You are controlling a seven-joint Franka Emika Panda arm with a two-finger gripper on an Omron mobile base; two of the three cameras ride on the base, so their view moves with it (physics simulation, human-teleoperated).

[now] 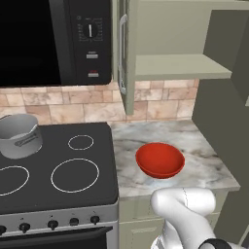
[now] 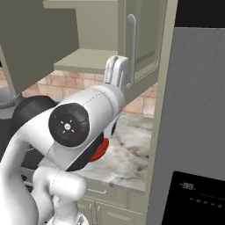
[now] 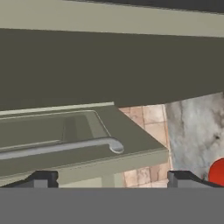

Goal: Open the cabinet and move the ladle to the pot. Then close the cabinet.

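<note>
A simulated kitchen seen around one landmark, the pale olive-beige wall cabinet (image 1: 171, 53) with recessed-panel doors and long silver bar handles. Both its doors stand swung open. Its lower shelf (image 1: 180, 67) looks bare; no ladle can be made out on it or elsewhere.

Below the cabinet lies a marbled grey tabletop (image 1: 194, 146) carrying a shallow red bowl (image 1: 160, 160). To the cabinet's lower left, a plain grey metal pot (image 1: 18, 135) sits upright at the back left of a black stove (image 1: 58, 165), mouth facing up. Its long axis is vertical. A black microwave (image 1: 56, 41) hangs just left of the cabinet. To the cabinet's right stands a tall grey refrigerator (image 2: 197, 110).

The white arm reaches up beside the cabinet's right-hand door. In the hand view the two dark fingers (image 3: 41, 179) of the gripper (image 3: 111, 180) stand wide apart, clamped on nothing. They sit close to that door's silver bar handle (image 3: 61, 146). The handle runs lengthwise across that view, one rounded end toward the brick wall.

Judging from this, closing the cabinet comes next. To do the step well, the hand should push the door shut from its outer side.
</note>
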